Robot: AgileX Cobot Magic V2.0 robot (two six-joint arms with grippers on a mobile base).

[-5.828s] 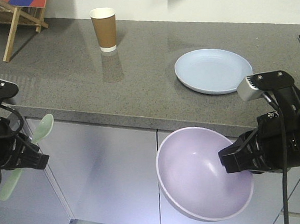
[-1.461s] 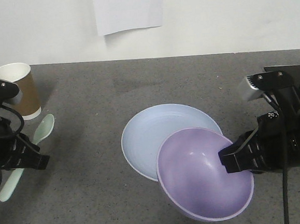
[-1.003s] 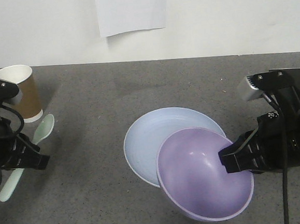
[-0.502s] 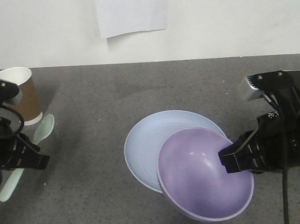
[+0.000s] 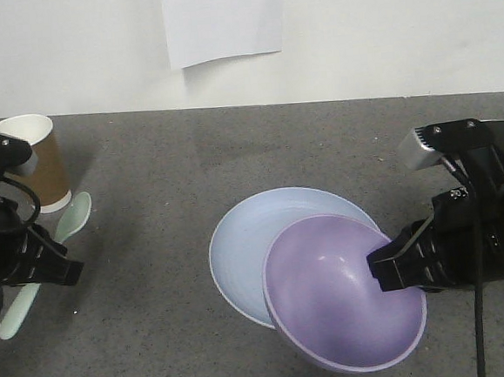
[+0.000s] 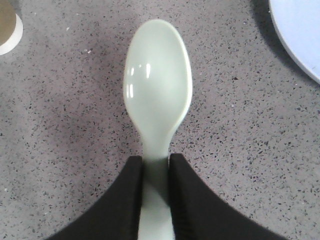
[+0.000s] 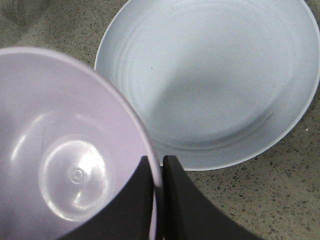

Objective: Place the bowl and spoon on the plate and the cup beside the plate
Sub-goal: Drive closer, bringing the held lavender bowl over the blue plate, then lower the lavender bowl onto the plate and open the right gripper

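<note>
Compared with about six seconds back, the whole rig has rolled up to the desk (image 5: pixel 188 158). Back then the bowl and spoon hung out in front of the cabinet doors; now both are over the stone top. Over the last half second almost nothing shifts.

Right end effector (image 5: pixel 387 265) is clamped on the bowl (image 5: pixel 340 304), one finger inside the rim and one outside, so it carries the bowl by its wall, mouth up. Makes sense: a rim pinch is about the only way to grab a bowl that wide. The bowl sits over the near right part of the plate (image 5: pixel 252 241), overlapping its edge. Can't tell for sure if they touch, but it looks to be above it. The plate lies flat mid-desk with nothing on it.

Left end effector (image 6: pixel 155 165) is closed on the spoon (image 6: pixel 157 85) handle, head pointing away, hollow side up. It's parked off to the left, I'd guess to stay out of the bowl's way.

Cup (image 5: pixel 39 162) stands upright at far left, just beside the spoon head and well apart from the plate, so it isn't placed yet.

My read: the bowl needs to go a bit further left and away to centre on the plate, then down.
</note>
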